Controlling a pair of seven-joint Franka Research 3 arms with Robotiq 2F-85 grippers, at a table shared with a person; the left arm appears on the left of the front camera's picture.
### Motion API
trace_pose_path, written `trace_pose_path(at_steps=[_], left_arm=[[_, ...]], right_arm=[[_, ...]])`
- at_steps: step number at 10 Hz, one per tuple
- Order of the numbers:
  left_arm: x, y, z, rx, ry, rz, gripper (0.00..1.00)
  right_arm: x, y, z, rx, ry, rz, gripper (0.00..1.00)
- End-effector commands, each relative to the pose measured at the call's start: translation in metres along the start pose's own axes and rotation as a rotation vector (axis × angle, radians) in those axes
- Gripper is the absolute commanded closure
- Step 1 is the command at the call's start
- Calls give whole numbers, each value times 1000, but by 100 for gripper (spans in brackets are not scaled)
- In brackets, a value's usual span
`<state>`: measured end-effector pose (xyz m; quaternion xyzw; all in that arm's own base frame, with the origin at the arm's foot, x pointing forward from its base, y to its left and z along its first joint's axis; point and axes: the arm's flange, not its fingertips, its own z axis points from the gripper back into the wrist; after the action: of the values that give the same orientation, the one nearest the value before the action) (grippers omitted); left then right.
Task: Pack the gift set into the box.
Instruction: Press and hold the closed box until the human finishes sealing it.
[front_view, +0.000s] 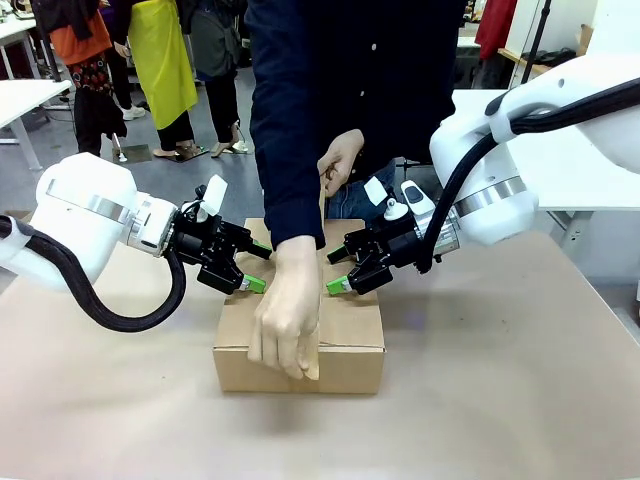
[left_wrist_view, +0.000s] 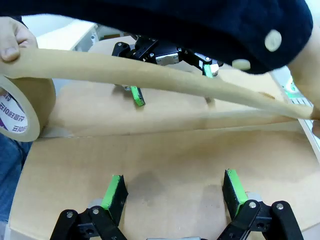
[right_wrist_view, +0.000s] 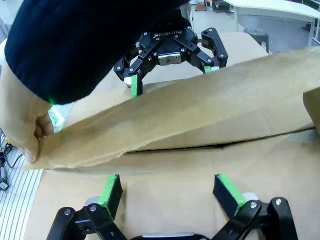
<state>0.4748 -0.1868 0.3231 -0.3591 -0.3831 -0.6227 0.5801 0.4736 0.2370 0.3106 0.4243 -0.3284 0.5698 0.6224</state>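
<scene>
Two grippers press down on a closed box, one from each side. The left gripper (front_view: 252, 284) rests its green pads on the left flap, jaws spread wide and holding nothing; in its wrist view the fingers (left_wrist_view: 114, 192) stand well apart on bare cardboard. The right gripper (front_view: 338, 286) mirrors it on the right flap, also wide open and empty, its fingers (right_wrist_view: 226, 191) parted on the cardboard.

Between them runs the seam where the two top flaps meet. The box (front_view: 350, 335) sits in the middle of the brown table (front_view: 500, 400), flaps folded shut, so the gift set cannot be seen.

Across the table stands a person in a dark navy top. One hand (front_view: 285, 320) holds the end of a strip of brown tape (left_wrist_view: 150, 70) at the near edge of the box. The other hand (front_view: 340, 160) is raised above, holding the tape roll (left_wrist_view: 22, 107), with the strip stretched taut over the seam.
</scene>
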Motion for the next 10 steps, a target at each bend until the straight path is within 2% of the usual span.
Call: trace_pose_path(at_steps=[1, 10], left_arm=[[-2, -1, -1, -2, 0, 5, 0], [-2, -1, -1, -2, 0, 5, 0]], right_arm=[[-5, 0, -1, -1, 10, -8, 0], [-5, 0, -1, -1, 10, -8, 0]])
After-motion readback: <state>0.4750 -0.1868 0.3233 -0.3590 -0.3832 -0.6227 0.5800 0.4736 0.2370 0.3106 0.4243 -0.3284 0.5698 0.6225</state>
